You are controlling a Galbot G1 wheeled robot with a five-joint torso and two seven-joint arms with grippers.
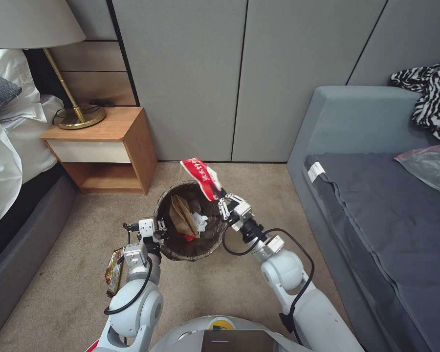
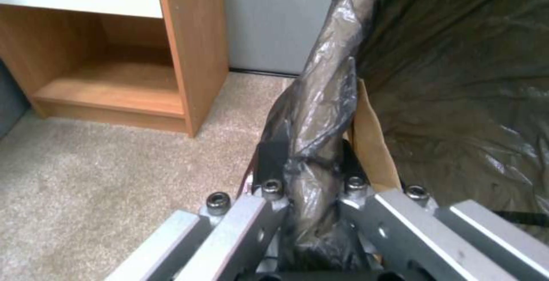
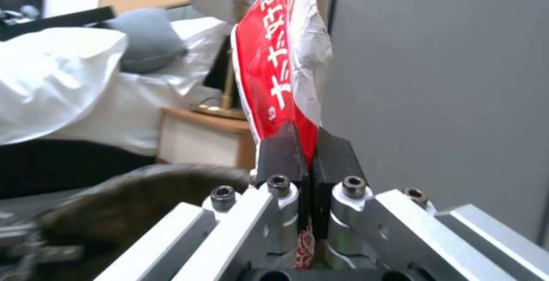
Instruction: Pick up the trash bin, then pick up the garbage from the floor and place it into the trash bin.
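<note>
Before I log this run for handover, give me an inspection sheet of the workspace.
Surface: beige carpet.
Job's things: bin holds paper bag, tissue; red wrapper above its rim; yellow wrapper on the carpet.
Clutter: plastic bag and zebra-print cloth on the sofa.
Grippers: left gripper shut on the bin rim; right gripper shut on the red wrapper.
Cables: black loops along both arms.
Surroundings: nightstand, lamp, bed, sofa.

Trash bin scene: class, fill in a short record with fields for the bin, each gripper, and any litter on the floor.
Trash bin: lifted by its rim, holds a brown paper bag and white tissue
Left gripper: shut on the bin's bag-lined rim
Right gripper: shut on a red wrapper, above the bin
Floor litter: yellow snack wrapper on the carpet beside the left arm
</note>
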